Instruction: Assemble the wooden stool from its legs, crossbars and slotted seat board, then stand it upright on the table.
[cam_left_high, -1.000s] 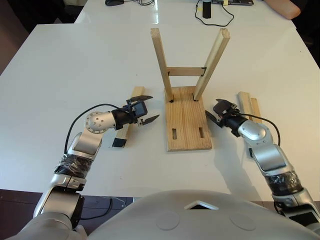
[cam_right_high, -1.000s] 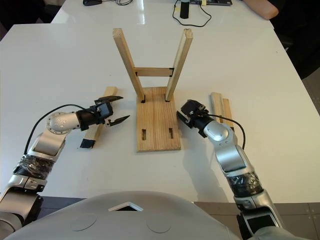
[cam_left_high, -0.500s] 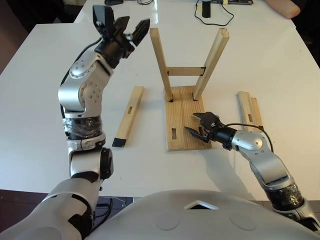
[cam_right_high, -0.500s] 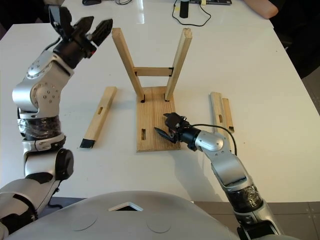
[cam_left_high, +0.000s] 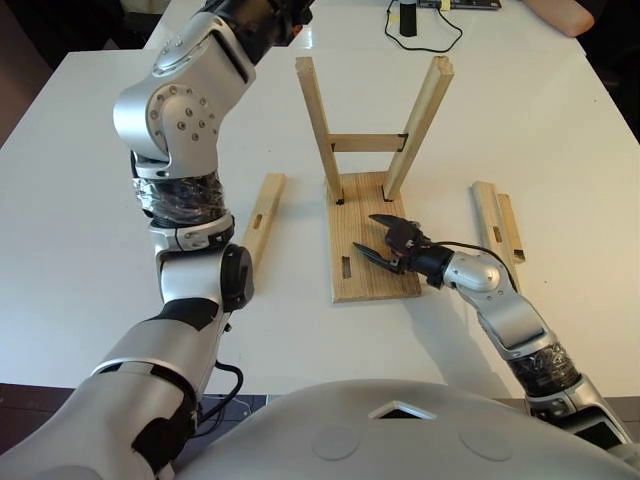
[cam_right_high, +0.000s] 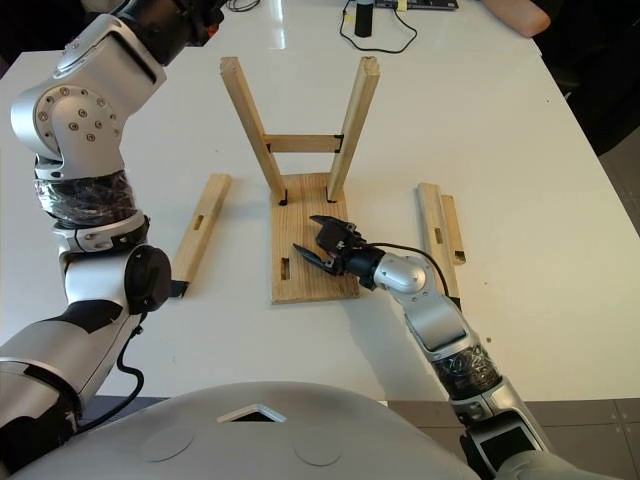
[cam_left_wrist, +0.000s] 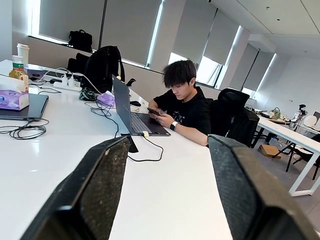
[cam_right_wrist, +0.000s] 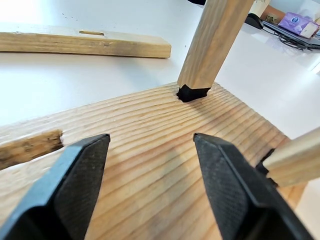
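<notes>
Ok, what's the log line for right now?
right gripper: open, over seat board | left gripper: open, held high | two legs: in slots

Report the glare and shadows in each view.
Left eye view: the glossy table mirrors light along its far edge. Left wrist view: bright windows behind, the open left gripper dark against them. Right wrist view: the table glares white beyond the seat board; a soft shadow runs along the loose leg.

Bright, even overhead light. Glare whitens the far edge of the desk (cam_left_high: 80, 200); a soft shadow lies just right of the seat board (cam_left_high: 365, 212). Daylit windows (cam_left_wrist: 210, 77) glow beneath lowered blinds.
</notes>
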